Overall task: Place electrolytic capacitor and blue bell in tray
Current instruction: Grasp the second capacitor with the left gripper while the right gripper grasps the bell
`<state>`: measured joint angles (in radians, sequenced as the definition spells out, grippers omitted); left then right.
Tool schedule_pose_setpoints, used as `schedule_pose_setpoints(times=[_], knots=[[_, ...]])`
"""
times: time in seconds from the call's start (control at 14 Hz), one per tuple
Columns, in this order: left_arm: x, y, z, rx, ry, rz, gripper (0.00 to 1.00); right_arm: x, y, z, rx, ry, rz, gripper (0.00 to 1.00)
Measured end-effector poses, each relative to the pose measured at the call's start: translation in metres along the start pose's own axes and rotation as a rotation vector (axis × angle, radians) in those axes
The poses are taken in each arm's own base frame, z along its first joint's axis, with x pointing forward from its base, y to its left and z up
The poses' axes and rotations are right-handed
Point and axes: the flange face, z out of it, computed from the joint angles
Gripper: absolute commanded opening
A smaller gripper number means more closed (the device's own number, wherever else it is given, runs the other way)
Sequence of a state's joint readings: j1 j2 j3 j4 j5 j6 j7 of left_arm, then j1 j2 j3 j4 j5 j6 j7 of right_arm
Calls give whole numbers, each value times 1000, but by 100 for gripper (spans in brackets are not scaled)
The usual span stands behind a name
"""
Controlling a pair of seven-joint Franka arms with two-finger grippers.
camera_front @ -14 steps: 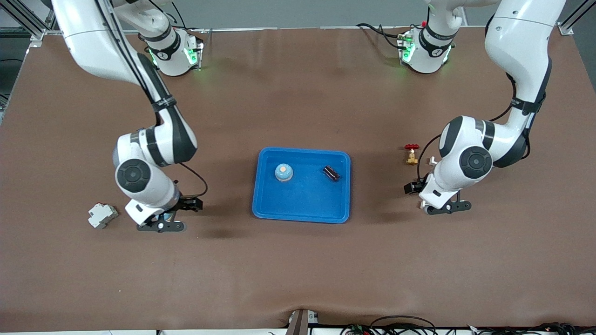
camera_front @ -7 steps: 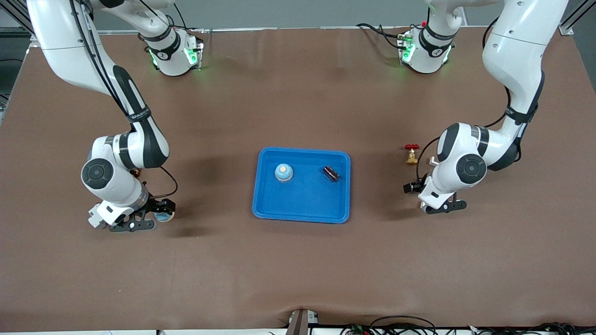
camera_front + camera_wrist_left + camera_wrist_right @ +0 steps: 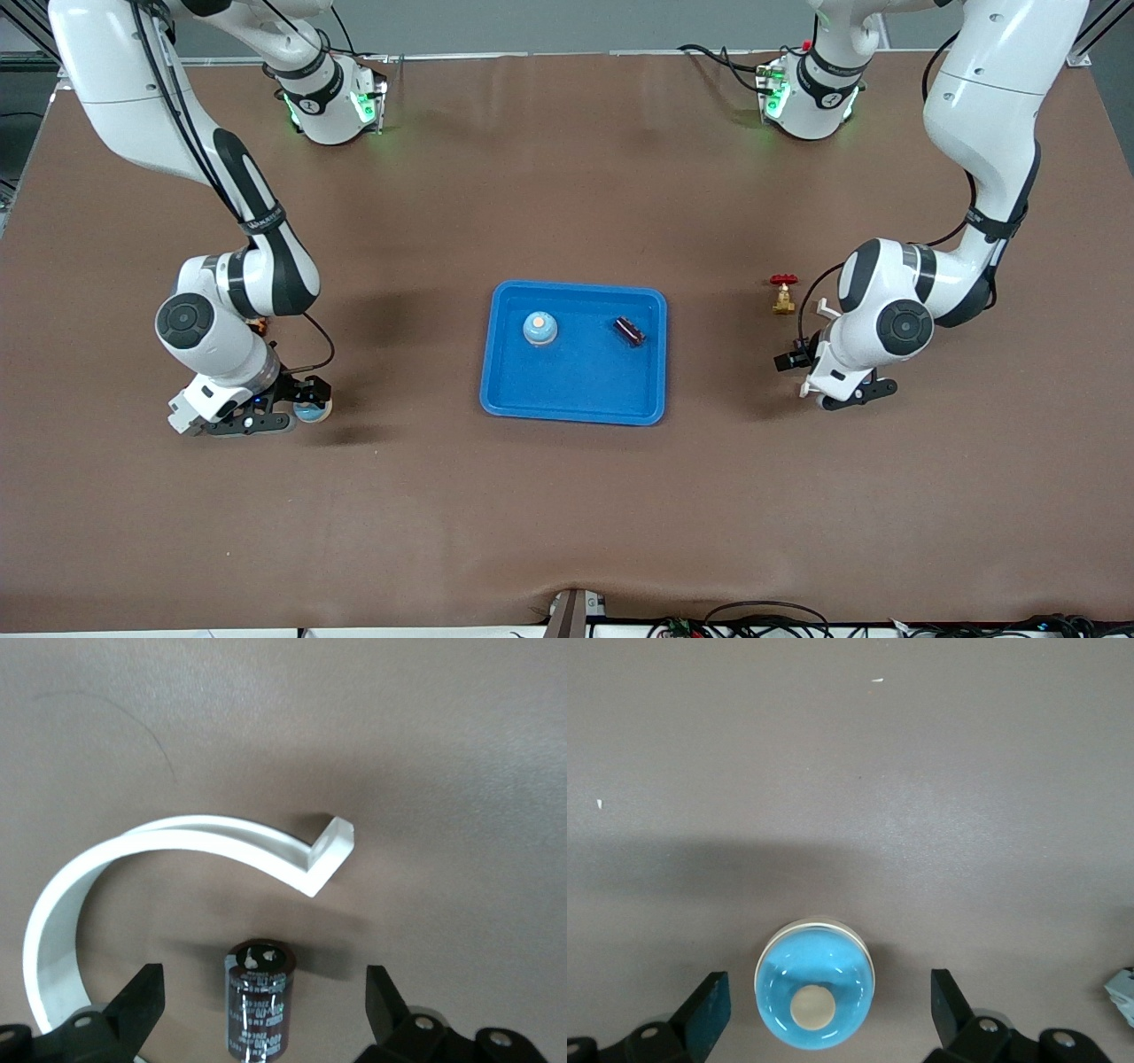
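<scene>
Tray (image 3: 567,383), bright blue, sits mid-tabletop holding a blue bell (image 3: 539,328) and a dark electrolytic capacitor (image 3: 631,330), set apart from each other. Right tool (image 3: 828,989), released, straddles a second blue bell (image 3: 815,979) without touching it, toward the tabletop's right-arm end. Left tool (image 3: 263,990), also released, straddles a second capacitor (image 3: 259,1010) beside a white curved strip (image 3: 177,837); the capacitor's white print is too small to read.

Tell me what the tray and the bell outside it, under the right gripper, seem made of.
Tray: probably moulded plastic; uniform bright blue, rounded corners, dull sheen. Bell outside the tray: dome looks like glossy blue-painted metal, judging by its sharp highlights, though plastic is possible; cream button.
</scene>
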<state>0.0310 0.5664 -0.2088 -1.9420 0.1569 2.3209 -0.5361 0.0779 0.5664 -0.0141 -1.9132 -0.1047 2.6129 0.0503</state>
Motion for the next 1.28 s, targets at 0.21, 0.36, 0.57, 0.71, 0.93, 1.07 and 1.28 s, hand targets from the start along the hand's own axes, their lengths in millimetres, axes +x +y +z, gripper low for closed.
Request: schedule_pose_setpoints(times=[0.21,0.36,0.57,0.71,0.93,1.07,1.28], knots=[[-4,0,8,7,-18,-7,100,-7,-3,6,5,3,-3,100],[-9,-2,15,15,-33,-5,100,-9,-3,8,13,1,0,100],[-10,-2,17,16,-37,-4,100,-12,0,16,37,-4,13,100],[-10,-2,17,17,-37,-4,76,-14,4,21,46,-9,23,100],[-12,1,16,16,-38,1,24,-15,3,23,49,-14,23,88],[-13,2,14,19,-41,4,6,-15,1,23,52,-14,21,47],[-13,-1,10,24,-44,-1,0,-15,-1,23,53,-14,19,0]])
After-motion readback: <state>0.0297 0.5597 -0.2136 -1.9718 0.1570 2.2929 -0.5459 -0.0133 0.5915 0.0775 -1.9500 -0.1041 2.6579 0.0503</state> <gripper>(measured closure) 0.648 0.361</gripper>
